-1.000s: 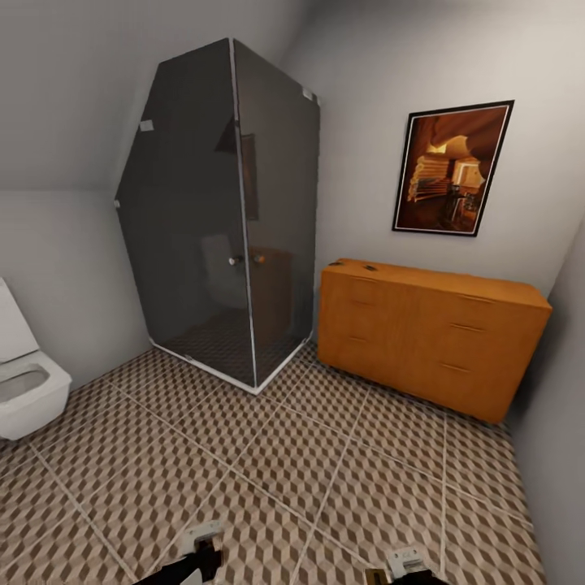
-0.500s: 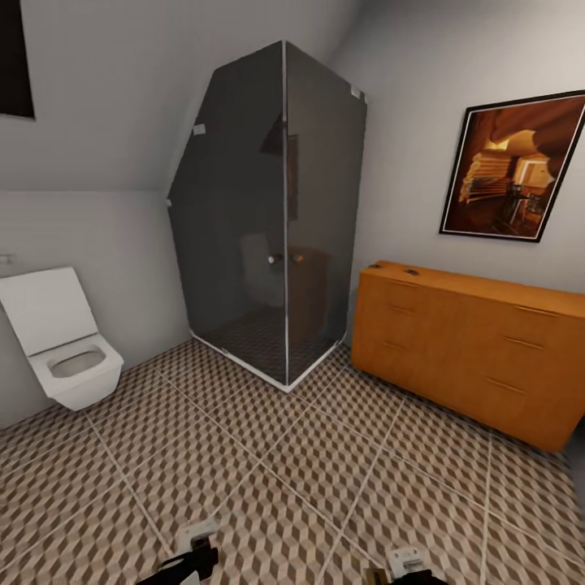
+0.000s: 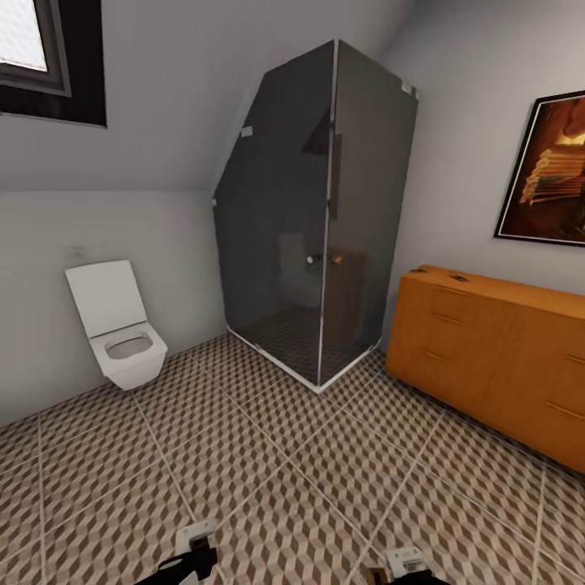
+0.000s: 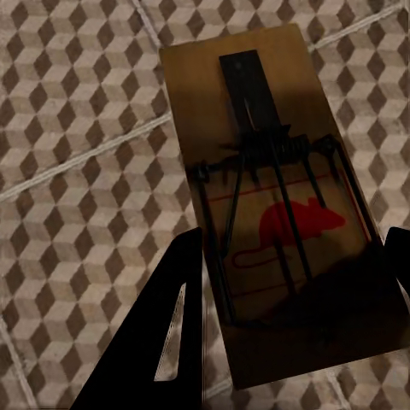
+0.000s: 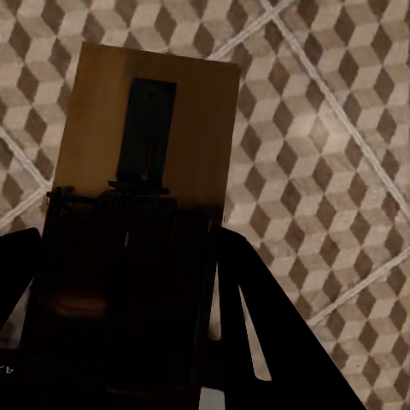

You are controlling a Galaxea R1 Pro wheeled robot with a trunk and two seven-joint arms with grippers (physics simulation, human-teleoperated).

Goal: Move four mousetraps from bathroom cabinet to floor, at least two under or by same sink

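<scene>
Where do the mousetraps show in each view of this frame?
Head view: two tiny dark pieces, probably mousetraps, on the cabinet top, towards the shower.
Left wrist view: mousetrap with red mouse print, between the fingers of the left gripper.
Right wrist view: second mousetrap, between the fingers of the right gripper.
Shared landmark: cube-pattern floor tiles.

Cube-patterned bathroom floor (image 3: 268,455) under cabinet (image 3: 496,357), shower (image 3: 321,219)
</scene>
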